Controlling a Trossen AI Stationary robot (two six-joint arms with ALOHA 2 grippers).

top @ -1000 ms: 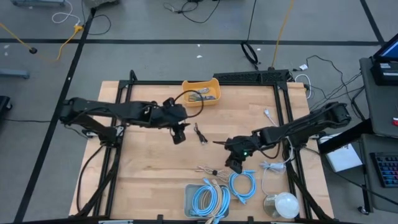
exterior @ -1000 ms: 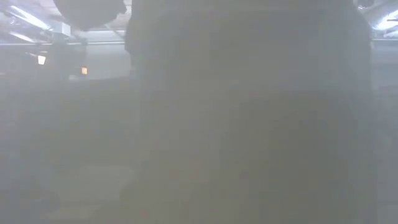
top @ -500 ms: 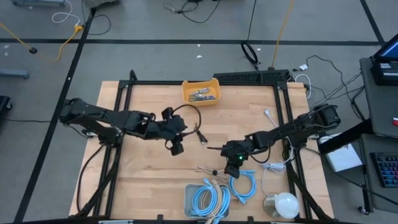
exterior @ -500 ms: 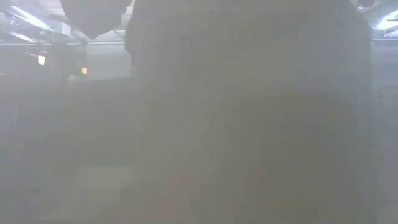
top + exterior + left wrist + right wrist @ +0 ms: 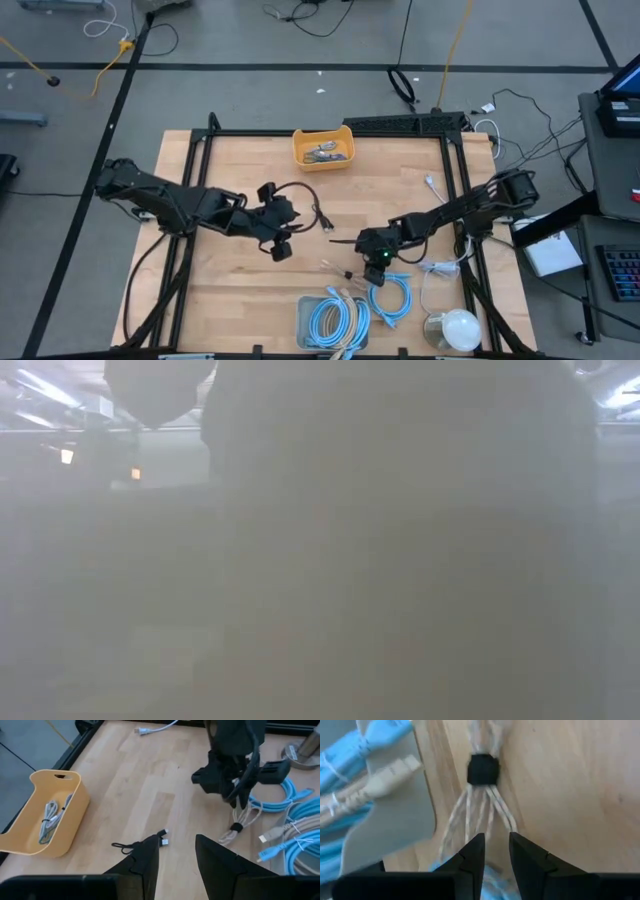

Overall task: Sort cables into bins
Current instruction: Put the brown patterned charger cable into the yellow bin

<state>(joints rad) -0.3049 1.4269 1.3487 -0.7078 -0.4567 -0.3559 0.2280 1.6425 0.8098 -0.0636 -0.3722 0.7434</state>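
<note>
From above, the left gripper [image 5: 281, 247] hovers over the bare wood left of the table's [image 5: 240, 290] centre, its fingers [image 5: 150, 857] parted with nothing between them. A thin black cable [image 5: 322, 218] lies on the wood just at its 3 o'clock; in the left wrist view that cable's plug [image 5: 162, 837] sits just ahead of the fingertips, not touching them.

The right gripper [image 5: 368, 270] is low over the beige cable [image 5: 338, 272], which lies at about 5 o'clock from the table's centre. In the right wrist view its fingers [image 5: 472, 857] stand a narrow gap apart, with the cable's strands [image 5: 482, 812] running toward that gap below a black tie [image 5: 482, 769] — whether they pinch the strands I cannot tell.

The orange-yellow bin [image 5: 323, 147] sits at 12 o'clock near the far edge, holding a few thin cables [image 5: 50, 817]. The pale grey bin [image 5: 305, 320] sits at 6 o'clock at the near edge, with coiled light-blue cables [image 5: 335, 322] in it. One more light-blue coil [image 5: 391, 298] lies on the wood just at the bin's 3 o'clock, and a round white dome [image 5: 455, 328] stands further that way — near the table's corner.

The low view shows only grey blur.
</note>
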